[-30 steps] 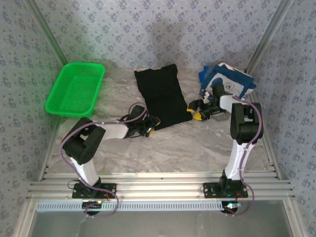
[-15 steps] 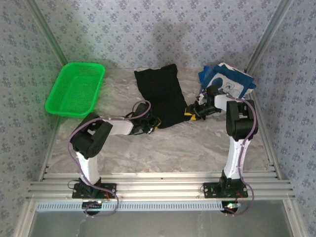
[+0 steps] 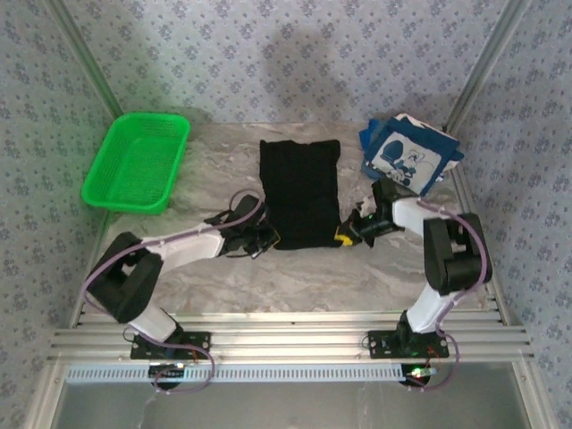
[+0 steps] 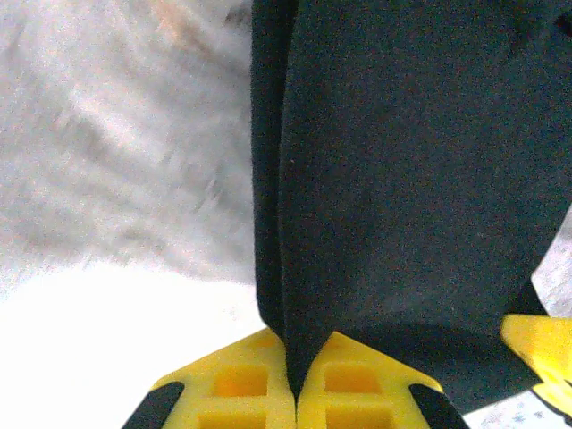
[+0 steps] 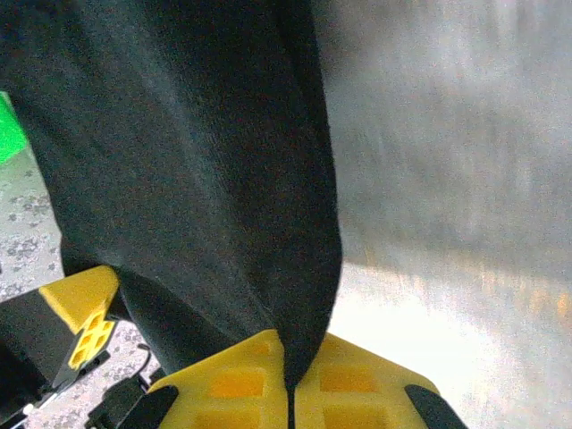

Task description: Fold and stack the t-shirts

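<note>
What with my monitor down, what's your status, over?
Left tool shut on black t-shirt, near-left corner. Right tool shut on its near-right corner. Navy t-shirt and green basket sit apart.

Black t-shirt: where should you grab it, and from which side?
By its two near corners, coming from the left and right sides, one gripper at each. The black t-shirt lies flat as a folded rectangle, so its corners are thin enough to pinch. The left tool and right tool are shut on those corners.

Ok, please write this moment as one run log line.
left gripper: shut on black t-shirt | right gripper: shut on same shirt | navy t-shirt: lying far right
</note>
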You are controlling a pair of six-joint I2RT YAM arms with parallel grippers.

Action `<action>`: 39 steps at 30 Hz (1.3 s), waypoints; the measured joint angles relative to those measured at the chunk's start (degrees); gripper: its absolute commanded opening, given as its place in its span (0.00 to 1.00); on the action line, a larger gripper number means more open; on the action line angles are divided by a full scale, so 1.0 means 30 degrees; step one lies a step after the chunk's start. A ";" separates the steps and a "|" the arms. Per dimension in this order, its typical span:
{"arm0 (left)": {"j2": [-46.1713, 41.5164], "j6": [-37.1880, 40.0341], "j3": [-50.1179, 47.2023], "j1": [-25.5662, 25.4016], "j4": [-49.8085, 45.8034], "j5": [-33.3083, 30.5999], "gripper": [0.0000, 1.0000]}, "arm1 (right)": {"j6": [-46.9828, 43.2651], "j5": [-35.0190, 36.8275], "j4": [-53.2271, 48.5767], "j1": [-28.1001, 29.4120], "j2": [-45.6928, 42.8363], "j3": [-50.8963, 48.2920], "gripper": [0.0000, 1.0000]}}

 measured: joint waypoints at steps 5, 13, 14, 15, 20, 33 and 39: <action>-0.2973 -0.0160 -0.1333 -0.1923 -0.2572 -0.0911 0.00 | 0.2652 0.1224 -0.0204 0.2324 -0.4422 -0.3395 0.00; -0.6375 -0.1304 -0.2331 -0.4116 -0.4488 -0.1727 0.00 | 0.6258 0.3213 -0.1617 0.4816 -1.0477 -0.4860 0.00; -0.6535 -0.1341 -0.2331 -0.4182 -0.4597 -0.1734 0.00 | 0.6652 0.3381 -0.1814 0.4991 -1.0914 -0.4867 0.00; -0.6739 -0.1384 -0.2324 -0.4240 -0.4750 -0.1785 0.00 | 0.7060 0.3541 -0.1945 0.5122 -1.1300 -0.4860 0.00; -0.7242 -0.1158 -0.1093 -0.3687 -0.5610 -0.1530 0.00 | 0.8196 0.4437 -0.3242 0.5391 -1.1978 -0.3461 0.00; -0.4707 0.0758 0.3279 0.1639 -0.6368 0.2601 0.00 | 0.6215 0.5151 -0.5107 0.4109 -0.7570 0.3432 0.00; -0.2208 0.2011 0.5989 0.3300 -0.6448 0.4182 0.00 | 0.4677 0.5034 -0.5501 0.2776 -0.4707 0.6492 0.00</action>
